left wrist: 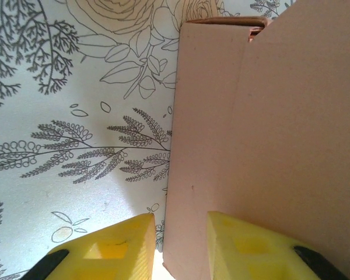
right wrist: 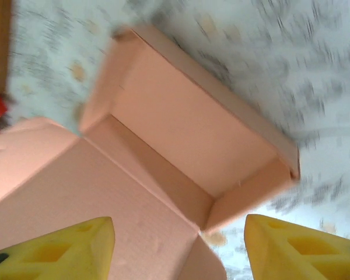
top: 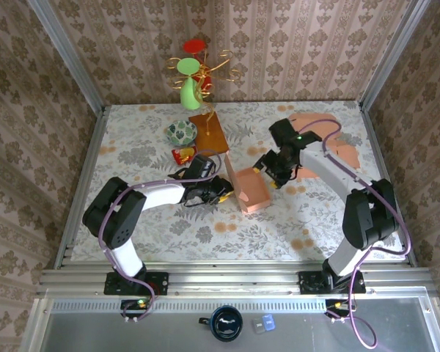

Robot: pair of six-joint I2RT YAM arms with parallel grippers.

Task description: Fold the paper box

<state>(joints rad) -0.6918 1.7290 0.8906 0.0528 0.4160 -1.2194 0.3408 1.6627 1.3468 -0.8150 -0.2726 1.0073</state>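
Paper box (top: 251, 192) looks light, thin card; I'd pinch walls near creases (crushes easily). Left gripper (left wrist: 181, 219) is part shut beside the raised lid; not pinching. Right gripper (right wrist: 178, 220) wide, empty.

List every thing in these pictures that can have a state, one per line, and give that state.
paper box: half folded, walls up, lid flap not closed.
left gripper: jaws part shut beside the raised lid; holding nothing.
right gripper: open, over the box.
flat pink sheets: unfolded.
bowl: upright.
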